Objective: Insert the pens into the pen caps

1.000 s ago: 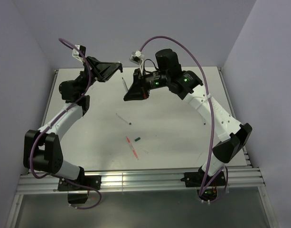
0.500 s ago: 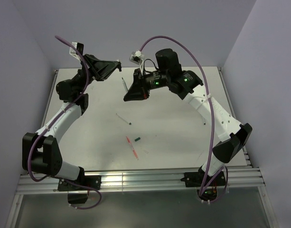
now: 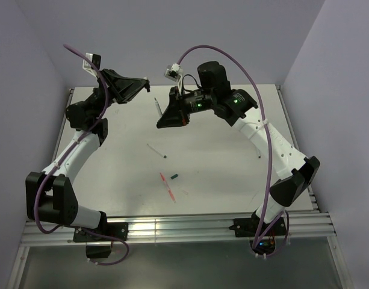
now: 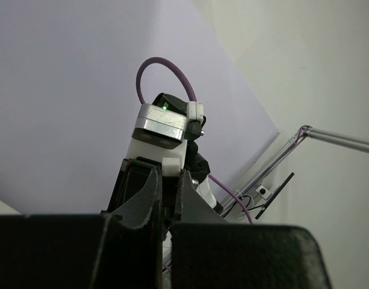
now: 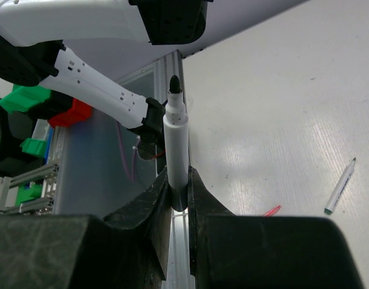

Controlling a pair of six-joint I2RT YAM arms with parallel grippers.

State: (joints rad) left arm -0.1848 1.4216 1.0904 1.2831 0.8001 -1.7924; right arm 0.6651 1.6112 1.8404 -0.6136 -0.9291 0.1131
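My right gripper (image 5: 179, 180) is pinching a white pen (image 5: 177, 153) by the lower end of its barrel. The 2 black fingers press on either side. The barrel is a smooth, round plastic tube with a narrower collar and a small black conical tip, and it stands out past the fingertips in line with them. In the top view this pen (image 3: 155, 106) is raised over the far middle of the table (image 3: 232, 174), its dark tip pointing toward the back wall.

My left gripper (image 3: 145, 84) hangs in the air just beyond and left of that tip, with a gap between them. Its angular matte black fingers (image 4: 149, 198) are pressed together with only a thin slit between them (I cannot tell whether anything sits in the slit).

The table is a flat white sheet, mostly matte but with a soft sheen in the right wrist view. The other 3 pens lie flat on it, well apart from both grippers. The second whitish pen (image 3: 156, 150) is a thin straight stick lying diagonally near the centre, its dark end plug at the near end. The red-pink pen (image 3: 167, 186) lies nearer to the bases, also diagonal. Just beside its far end is the dark green cap (image 3: 174, 176), a tiny stub, close to the pen but not touching it.
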